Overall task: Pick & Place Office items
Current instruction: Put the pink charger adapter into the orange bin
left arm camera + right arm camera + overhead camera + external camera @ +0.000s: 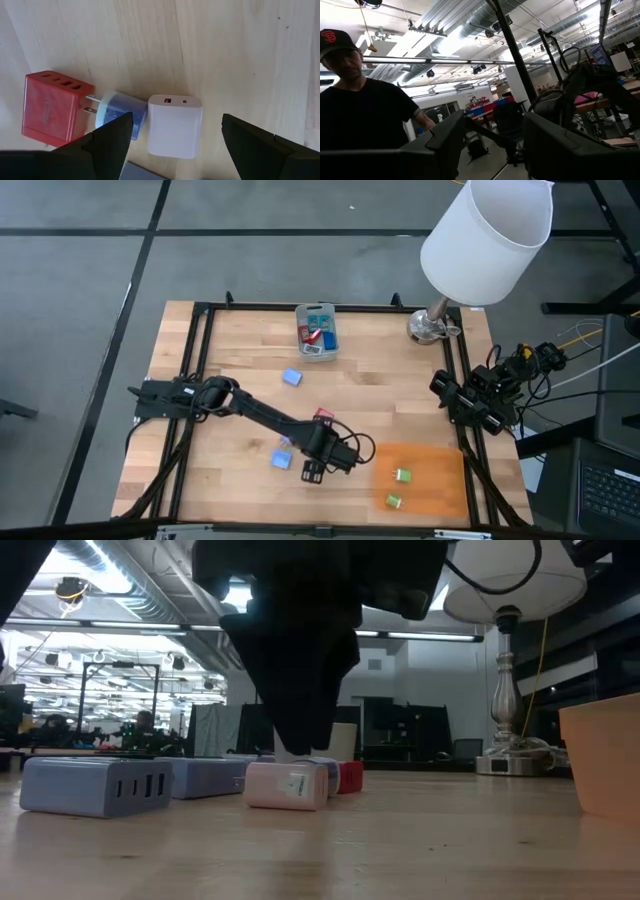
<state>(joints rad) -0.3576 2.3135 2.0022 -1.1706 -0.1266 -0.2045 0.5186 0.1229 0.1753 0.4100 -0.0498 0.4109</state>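
Your left tool [172,137] hangs with fingers apart over the white charger [174,125] beside the red charger [49,112]; next, descend squarely and close.

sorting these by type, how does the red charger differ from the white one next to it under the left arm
The red charger is red with a row of several ports on one end; the white charger is white with two ports. The red one lies outside the left end effector; the white one sits between its open fingers. No prongs show on the red one, though a blue plug's prongs point at it; no prongs show on the white one. Both are blocky and lie flat on the table.
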